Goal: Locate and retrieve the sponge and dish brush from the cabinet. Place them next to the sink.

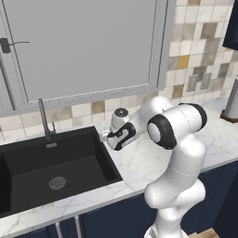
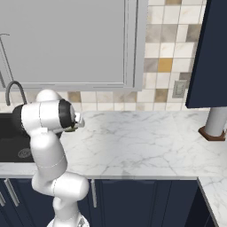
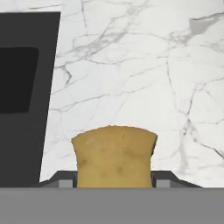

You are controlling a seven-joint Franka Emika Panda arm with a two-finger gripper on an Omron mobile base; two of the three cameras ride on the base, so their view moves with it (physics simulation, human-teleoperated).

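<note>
The sponge [image 3: 114,155], a mustard-tan block with pinched sides, sits between the two finger tips, and my gripper [image 3: 113,181] is shut on it. It hangs over the white marble counter [image 3: 131,78], just right of the black sink [image 3: 26,87]. From the left base view, the gripper [image 1: 106,137] points down near the right rim of the sink [image 1: 108,160], behind which the slim grey faucet [image 1: 43,118] stands. The dark navy cabinet [image 2: 208,53] hangs at the upper right. The dish brush is out of view.
A paper towel roll [image 2: 216,122] stands on a brown base at the counter's far right. Pale grey panelled doors [image 1: 83,46] fill the wall above the sink. Open marble counter [image 2: 142,137] stretches between the sink and the roll.
</note>
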